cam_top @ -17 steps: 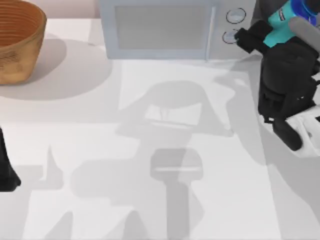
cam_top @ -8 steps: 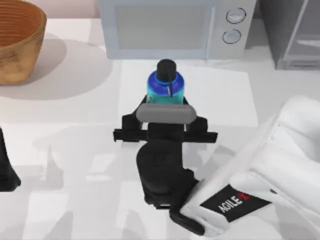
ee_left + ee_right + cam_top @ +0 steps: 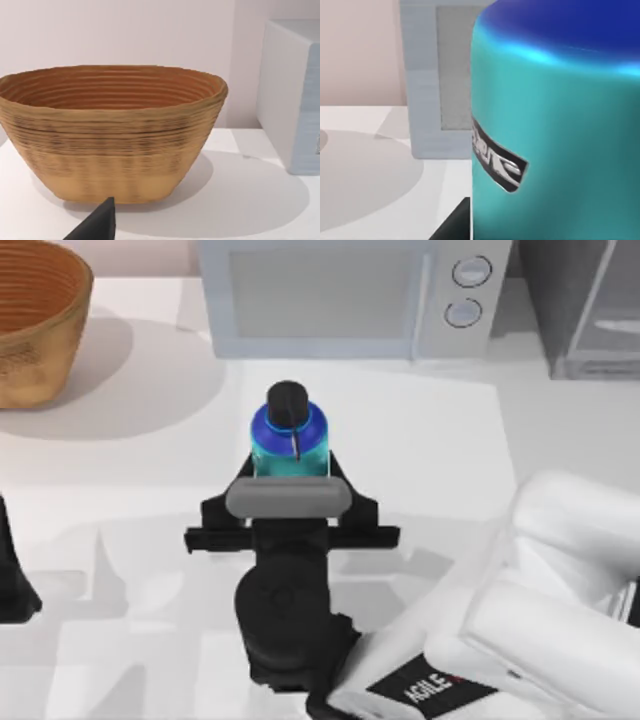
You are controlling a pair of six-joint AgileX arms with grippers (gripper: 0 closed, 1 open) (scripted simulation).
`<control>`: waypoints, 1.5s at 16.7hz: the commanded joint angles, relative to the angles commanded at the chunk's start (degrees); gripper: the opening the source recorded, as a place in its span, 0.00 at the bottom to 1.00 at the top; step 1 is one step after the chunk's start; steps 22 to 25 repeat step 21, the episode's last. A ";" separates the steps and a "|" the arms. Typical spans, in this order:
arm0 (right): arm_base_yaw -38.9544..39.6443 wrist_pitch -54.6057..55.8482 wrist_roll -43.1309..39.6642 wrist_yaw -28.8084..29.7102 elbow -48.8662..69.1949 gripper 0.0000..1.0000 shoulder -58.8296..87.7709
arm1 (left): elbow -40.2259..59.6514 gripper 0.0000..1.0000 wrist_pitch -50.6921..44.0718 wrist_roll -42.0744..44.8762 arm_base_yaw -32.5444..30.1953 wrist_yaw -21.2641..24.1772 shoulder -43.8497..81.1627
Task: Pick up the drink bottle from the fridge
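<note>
Centre of the top view: right gripper (image 3: pixel 288 462) clamped on the drink bottle (image 3: pixel 289 440), bottle upright, black cap up, held over the table (image 3: pixel 120 490) in front of the microwave (image 3: pixel 340 295). Fridge (image 3: pixel 585 300) at upper right of frame, well apart from the bottle. Basket (image 3: pixel 35 320) at upper left. Left gripper (image 3: pixel 15 585) parked at left edge; jaw state cannot be told. Right wrist view: bottle's cyan body close up, microwave behind.

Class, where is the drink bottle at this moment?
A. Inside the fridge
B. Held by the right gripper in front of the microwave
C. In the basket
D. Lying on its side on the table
B: the bottle stands upright in the right gripper, before the microwave.
</note>
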 joint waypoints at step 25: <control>0.00 0.00 0.00 0.00 0.00 1.00 0.00 | 0.00 1.00 0.00 0.00 0.00 0.00 0.00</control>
